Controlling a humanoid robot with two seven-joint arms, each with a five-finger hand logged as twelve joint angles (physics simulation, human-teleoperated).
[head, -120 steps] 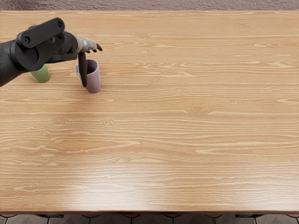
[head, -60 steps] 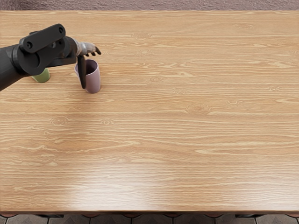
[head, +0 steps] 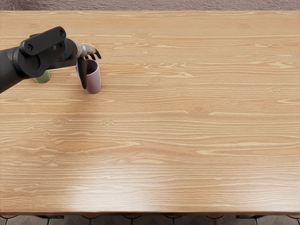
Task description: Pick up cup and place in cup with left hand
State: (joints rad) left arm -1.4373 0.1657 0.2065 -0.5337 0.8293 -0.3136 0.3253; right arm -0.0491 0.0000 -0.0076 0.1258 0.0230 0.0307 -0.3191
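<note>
Now, purple cup (head: pixel 94 82): upright on the table (head: pixel 187 140), just beside the left hand (head: pixel 87 49).
Left hand: open, as far as we can tell, fingers (head: pixel 98 54) reaching out by the far rim, thumb (head: pixel 82 72) hanging on the near side; contact is unclear to us.
Grasp: we judge this the step in hand. We should bring the wall well between thumb and fingers, then close evenly; a one-sided push could tip it.
Purple cup's inside: dark, partly behind the thumb, with no contents that we can make out.
Green cup (head: pixel 43 77): partly hidden by the left arm (head: pixel 33 58), its mouth and contents out of our sight.
</note>
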